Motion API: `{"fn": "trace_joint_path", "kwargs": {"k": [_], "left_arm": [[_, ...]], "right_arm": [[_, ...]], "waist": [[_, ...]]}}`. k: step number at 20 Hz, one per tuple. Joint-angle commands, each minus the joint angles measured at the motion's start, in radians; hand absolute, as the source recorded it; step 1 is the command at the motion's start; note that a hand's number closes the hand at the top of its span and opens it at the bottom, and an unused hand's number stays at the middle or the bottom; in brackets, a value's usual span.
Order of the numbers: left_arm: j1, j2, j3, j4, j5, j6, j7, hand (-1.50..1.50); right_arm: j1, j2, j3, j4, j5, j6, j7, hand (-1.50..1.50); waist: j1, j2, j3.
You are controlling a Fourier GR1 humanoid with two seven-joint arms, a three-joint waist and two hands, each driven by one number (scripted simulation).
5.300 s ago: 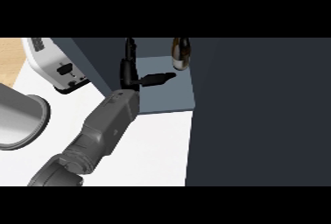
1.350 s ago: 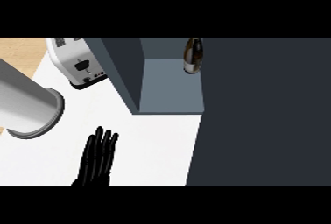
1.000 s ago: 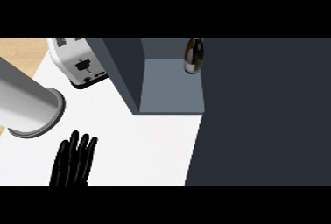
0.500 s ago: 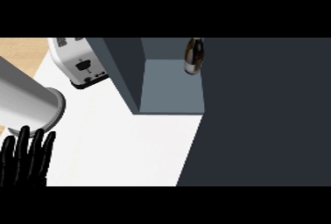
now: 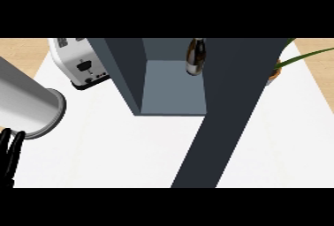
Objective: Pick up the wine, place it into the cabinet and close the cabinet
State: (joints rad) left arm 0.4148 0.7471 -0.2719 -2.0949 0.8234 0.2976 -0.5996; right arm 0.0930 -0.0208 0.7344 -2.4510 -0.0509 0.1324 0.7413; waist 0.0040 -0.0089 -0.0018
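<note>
Left hand [image 5: 9, 154] at the lower left edge of the frame, black fingers straight and pointing up, holding nothing, mostly cut off by the frame edge; fingertips sit just below the rim of a big metal cylinder [image 5: 26, 106], can't tell if they touch it. Right hand not visible anywhere. White table [image 5: 104, 150] fills the lower and middle frame. The metal cylinder stands at the left edge, silver-grey, upright, its base at the lower right. A dark cabinet door [image 5: 222, 110] runs as a wide slanted band from the bottom centre up to the top right of centre, swung open, edge-on look. Left of the door is the cabinet [image 5: 173, 88], grey-blue inside, dark side wall on its left, interior open to view. Wine bottle [image 5: 195, 57] stands inside the cabinet at its far right corner, upper centre of the frame, upright, dark glass with a lighter label band, right beside the door's inner edge. Nothing is holding the bottle. A white toaster [image 5: 78, 64] sits on the table in the upper left, just left of the cabinet's side wall, dark base and a small black lever on its face. Green plant leaves [image 5: 297, 57] poke in at the upper right, past the door, with a bit of orange pot below them. Wooden surface shows at the top corners beyond the table.
</note>
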Motion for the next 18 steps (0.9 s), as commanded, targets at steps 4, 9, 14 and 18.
{"fn": "trace_joint_path", "kwargs": {"k": [4, 9, 14, 18], "left_arm": [[0.01, 0.039, 0.118, 0.023, 0.082, -0.093, 0.053, -1.5], [0.01, 0.043, 0.15, 0.081, 0.096, -0.16, 0.043, -1.5], [-0.003, 0.012, 0.118, 0.058, 0.088, -0.172, 0.062, -1.5], [-0.031, -0.008, 0.132, 0.105, 0.102, -0.202, 0.071, -1.5]], "right_arm": [[-0.072, 0.019, 0.224, -0.001, 0.116, -0.152, -0.045, 1.5], [-0.175, 0.018, 0.308, 0.039, 0.21, -0.279, -0.04, 1.5], [-0.401, 0.017, 0.227, 0.131, 0.206, -0.419, 0.001, 1.5], [-0.486, 0.014, 0.235, 0.168, 0.23, -0.48, 0.006, 1.5]], "waist": [[0.0, 0.001, 0.0], [-0.002, -0.002, -0.002], [0.014, 0.006, -0.003], [0.013, 0.006, -0.002]]}}
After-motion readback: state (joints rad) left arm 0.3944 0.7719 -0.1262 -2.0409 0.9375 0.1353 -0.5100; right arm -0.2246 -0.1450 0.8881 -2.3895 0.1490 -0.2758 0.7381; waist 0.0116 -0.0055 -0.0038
